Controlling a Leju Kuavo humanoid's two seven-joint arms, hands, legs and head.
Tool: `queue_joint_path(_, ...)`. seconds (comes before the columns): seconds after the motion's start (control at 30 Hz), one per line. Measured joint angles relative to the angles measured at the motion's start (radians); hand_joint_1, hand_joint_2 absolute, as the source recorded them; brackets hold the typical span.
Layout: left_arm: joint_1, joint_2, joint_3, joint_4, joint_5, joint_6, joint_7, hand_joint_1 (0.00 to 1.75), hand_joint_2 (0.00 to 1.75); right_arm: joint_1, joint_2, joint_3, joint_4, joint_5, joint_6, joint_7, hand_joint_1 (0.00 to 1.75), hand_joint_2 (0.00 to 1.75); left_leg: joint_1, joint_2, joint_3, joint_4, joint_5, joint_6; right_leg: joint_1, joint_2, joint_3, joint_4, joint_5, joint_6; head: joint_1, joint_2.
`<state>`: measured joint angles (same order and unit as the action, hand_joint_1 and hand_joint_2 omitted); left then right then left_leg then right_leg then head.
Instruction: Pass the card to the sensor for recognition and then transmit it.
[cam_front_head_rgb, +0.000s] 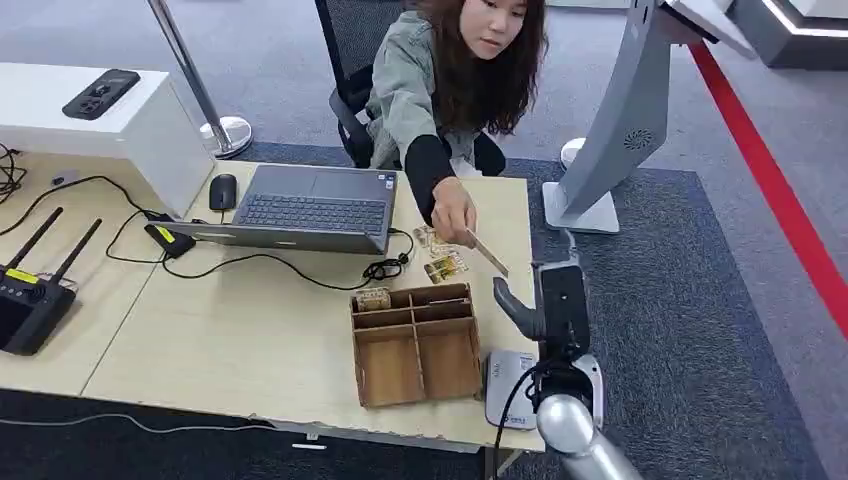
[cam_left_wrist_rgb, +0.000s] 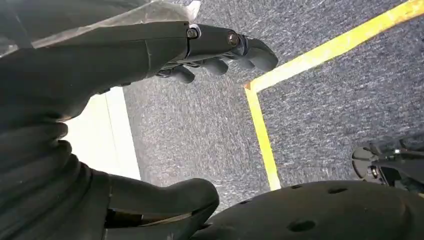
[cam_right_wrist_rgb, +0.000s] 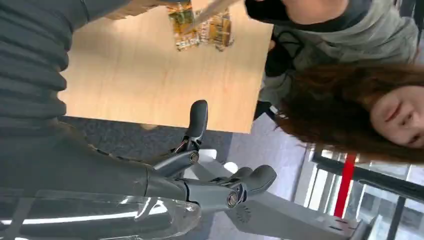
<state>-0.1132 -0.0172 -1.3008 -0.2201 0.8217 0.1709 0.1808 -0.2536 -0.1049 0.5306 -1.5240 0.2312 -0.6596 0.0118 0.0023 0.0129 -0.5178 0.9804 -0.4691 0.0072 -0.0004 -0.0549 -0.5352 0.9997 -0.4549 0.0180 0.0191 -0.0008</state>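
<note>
A person seated behind the table holds out a thin tan card (cam_front_head_rgb: 488, 253), pinched in their hand (cam_front_head_rgb: 455, 223); its tip shows in the right wrist view (cam_right_wrist_rgb: 212, 7). My right hand (cam_front_head_rgb: 545, 300) is raised just right of the card, fingers apart and empty (cam_right_wrist_rgb: 220, 165), with a small gap to the card's end. A white sensor pad (cam_front_head_rgb: 508, 390) lies at the table's front right corner, below my forearm. My left hand (cam_left_wrist_rgb: 220, 55) hangs over the carpet, holding nothing, fingers loosely curved.
A wooden divided box (cam_front_head_rgb: 415, 343) stands left of the sensor. Small packets (cam_front_head_rgb: 443, 266) lie near the card. A laptop (cam_front_head_rgb: 305, 208), mouse (cam_front_head_rgb: 222, 190), cables and a black router (cam_front_head_rgb: 30, 300) occupy the table's left. A grey kiosk stand (cam_front_head_rgb: 625, 110) rises at the right.
</note>
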Motion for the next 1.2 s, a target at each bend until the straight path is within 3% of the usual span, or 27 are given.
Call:
queue_joint_path(0.13,-0.002,0.002,-0.006,0.0,-0.007,-0.003,-0.002,0.0,1.75,-0.088,-0.011,0.049,0.041,-0.013,0.0,0.029,0.0,1.75,0.0,0.0,0.0,0.0,0.0,0.0,0.0,0.0,0.0,0.0,0.0,0.0,0.0,0.0)
queue_joint_path(0.4,-0.004,0.004,-0.013,0.0,-0.013,-0.003,-0.005,0.0,1.75,-0.181,-0.017,0.126,0.115,-0.076,0.0,0.023,0.0,1.75,0.0,0.0,0.0,0.0,0.0,0.0,0.0,0.0,0.0,0.0,0.0,0.0,0.0,0.0)
queue_joint_path(0.43,-0.004,0.004,-0.014,0.0,-0.014,-0.003,-0.006,0.0,1.75,-0.184,-0.017,0.132,0.121,-0.078,0.0,0.023,0.09,1.75,0.0,0.0,-0.001,0.0,0.0,0.0,0.0,0.0,0.0,0.0,0.0,0.0,0.0,0.0)
queue_joint_path(0.47,-0.004,0.004,-0.014,0.0,-0.015,-0.003,-0.006,0.0,1.75,-0.188,-0.017,0.138,0.127,-0.08,0.0,0.023,0.79,1.75,0.0,0.0,-0.001,0.0,0.0,0.0,0.0,0.0,-0.001,0.0,0.0,0.0,0.0,0.0)
queue_joint_path(0.5,-0.004,0.004,-0.015,0.0,-0.015,-0.003,-0.007,0.0,1.75,-0.192,-0.018,0.144,0.134,-0.08,0.0,0.023,1.75,1.75,0.0,-0.001,-0.001,0.0,0.0,0.0,0.0,0.0,-0.001,0.0,0.0,0.0,0.0,0.0)
queue_joint_path(1.2,-0.005,0.005,-0.021,0.0,-0.023,-0.002,-0.015,0.0,1.75,-0.193,-0.033,0.184,0.178,-0.07,0.0,-0.01,1.75,1.75,0.0,0.0,-0.001,0.0,0.0,0.0,0.0,0.0,-0.001,0.0,0.0,0.0,0.0,0.0)
